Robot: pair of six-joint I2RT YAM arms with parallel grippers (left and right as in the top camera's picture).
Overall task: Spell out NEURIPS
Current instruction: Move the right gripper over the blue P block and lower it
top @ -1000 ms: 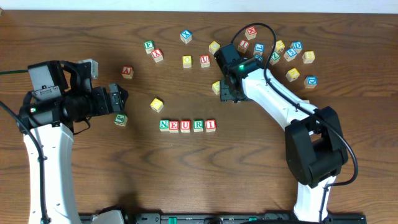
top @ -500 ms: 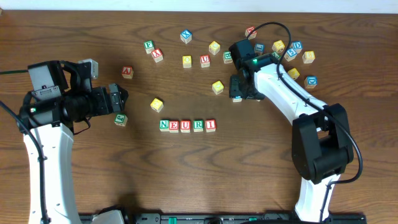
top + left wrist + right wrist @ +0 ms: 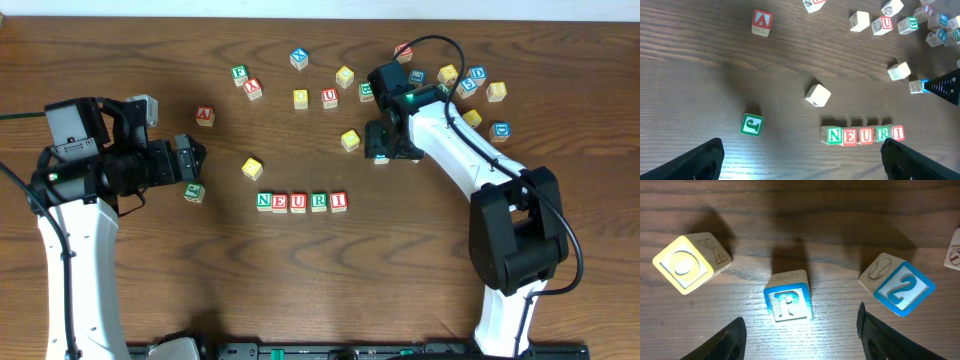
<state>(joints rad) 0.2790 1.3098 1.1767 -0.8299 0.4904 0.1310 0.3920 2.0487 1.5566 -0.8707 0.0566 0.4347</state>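
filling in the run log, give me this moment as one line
left gripper: open, empty | right gripper: open, over blue block, not gripping | row: NEURI laid, two letters missing

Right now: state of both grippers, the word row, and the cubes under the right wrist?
NEURI row, five cubes lined up, P and S missing.
blue P cube, loose, not yet in the row.
right gripper, open, straddling the blue P cube, not gripping.
left gripper, open, empty.
yellow cube, loose, apart from the P cube.
blue 2 cube, loose, apart from the P cube.
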